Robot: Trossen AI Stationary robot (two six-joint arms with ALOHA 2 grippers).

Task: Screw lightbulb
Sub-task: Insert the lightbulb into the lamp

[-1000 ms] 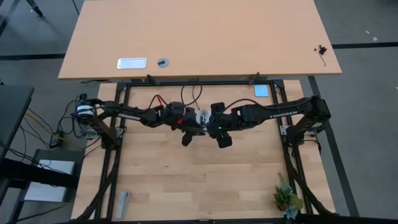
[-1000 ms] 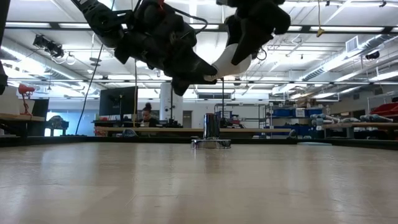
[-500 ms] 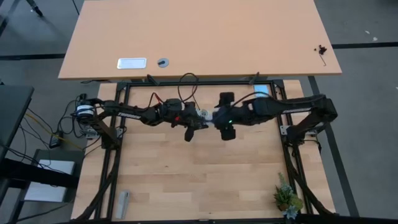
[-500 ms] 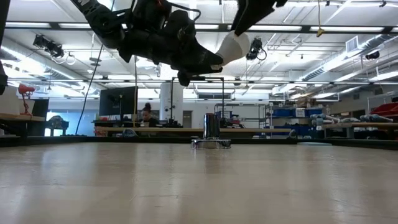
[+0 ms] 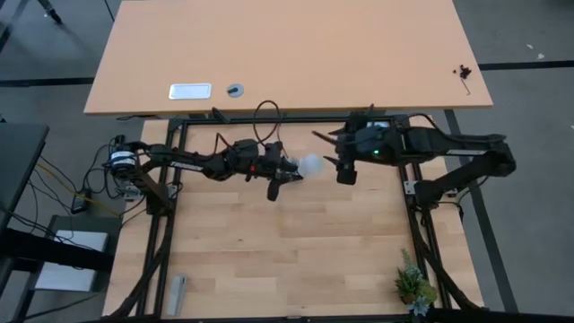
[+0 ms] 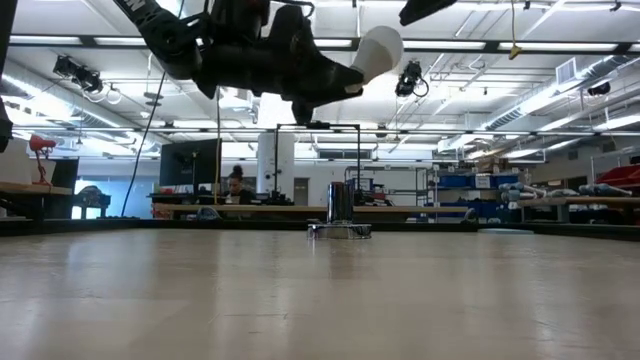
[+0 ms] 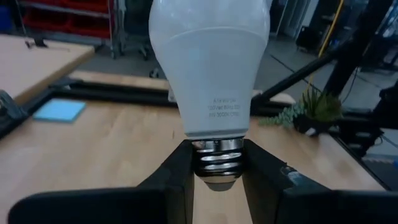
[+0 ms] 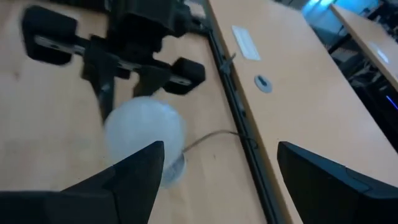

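Observation:
The white frosted lightbulb is held in the air near the table's far middle by my left gripper, which is shut on it. It lies roughly level, its glass end toward the table's right and tipped a little upward. My right gripper is open and empty, just right of the glass end, and looks at the bulb. The silvery socket base stands on the table below, its thin black cord running off. My left gripper pinches the bulb's silver threaded screw base between its two fingers, one on each side. The fingers come level from the table's left, along the bulb's axis. The bulb is lifted clear, high above the table, glass end out beyond the fingertips.
A small potted plant stands at the near right corner, a grey flat object at the near left, a blue card at the far right. A second tabletop lies beyond the far edge.
My right gripper has drawn away from the bulb's glass end, toward the table's right and far edge and upward. The bulb stays with my left gripper, which has risen a little and tipped the glass end upward.

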